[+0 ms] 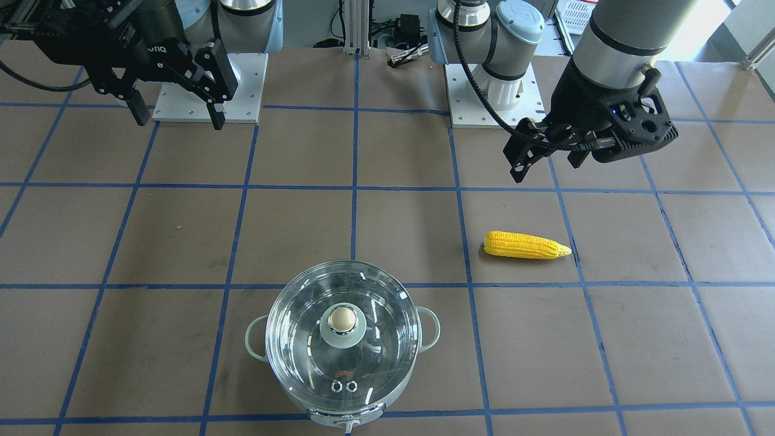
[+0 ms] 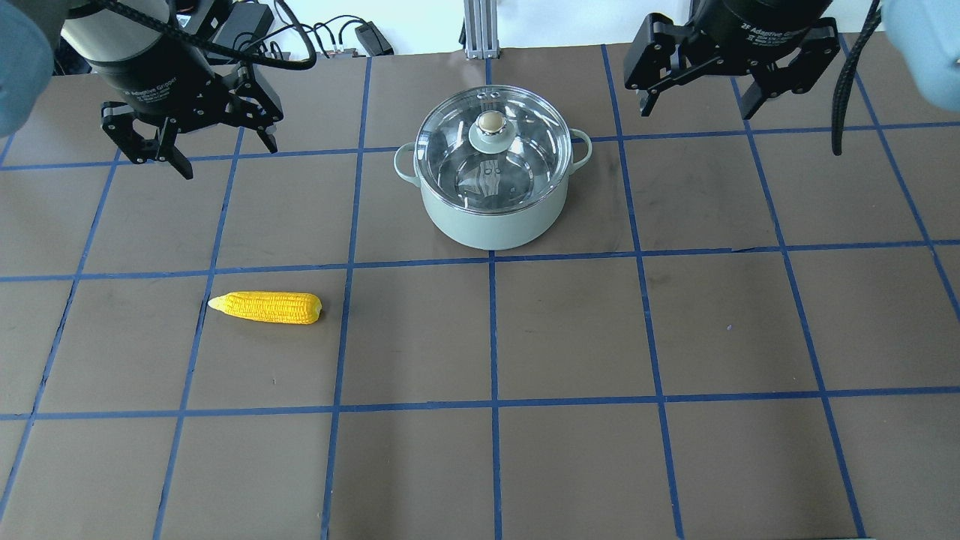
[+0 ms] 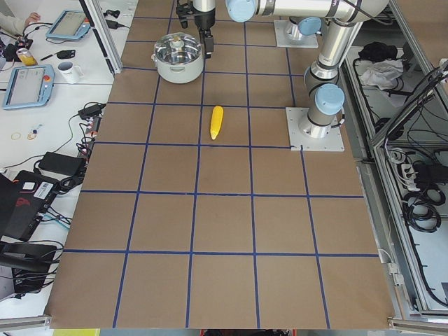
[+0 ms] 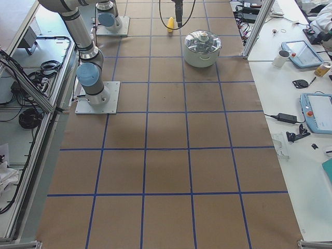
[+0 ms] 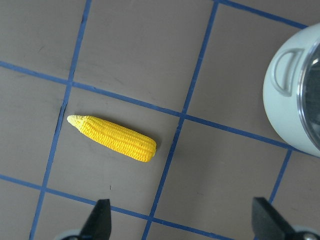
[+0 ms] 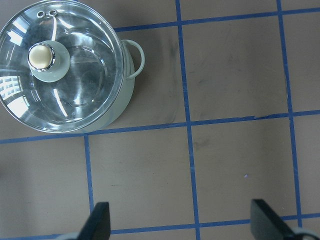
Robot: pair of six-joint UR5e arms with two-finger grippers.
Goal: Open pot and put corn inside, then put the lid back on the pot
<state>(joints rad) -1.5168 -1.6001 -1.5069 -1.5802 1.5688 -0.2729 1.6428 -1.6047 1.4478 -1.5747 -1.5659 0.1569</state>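
Both claws hang wide open and empty: left gripper (image 2: pixel 223 154) above the corn (image 2: pixel 266 307), which lies on the table, and right gripper (image 2: pixel 697 105) beside the pot (image 2: pixel 491 217). Farther out, the glass lid (image 2: pixel 457 150) sits closed on the pot, so I judge nothing done yet: lifting the lid, loading the corn and re-lidding all remain.

Pot (image 2: pixel 491 217): on the table (image 2: pixel 570 337), toward 12 o'clock in the overhead view, near its middle.
Lid (image 2: pixel 457 150): on the pot, covering its mouth.
Corn (image 2: pixel 266 307): flat on the table at 8 o'clock from the pot, well apart, tip toward 9 o'clock.
Left gripper (image 2: pixel 225 157): above the table, 9 o'clock from the pot, 11 o'clock from the corn.
Right gripper (image 2: pixel 696 111): above the table, 2 o'clock from the pot.
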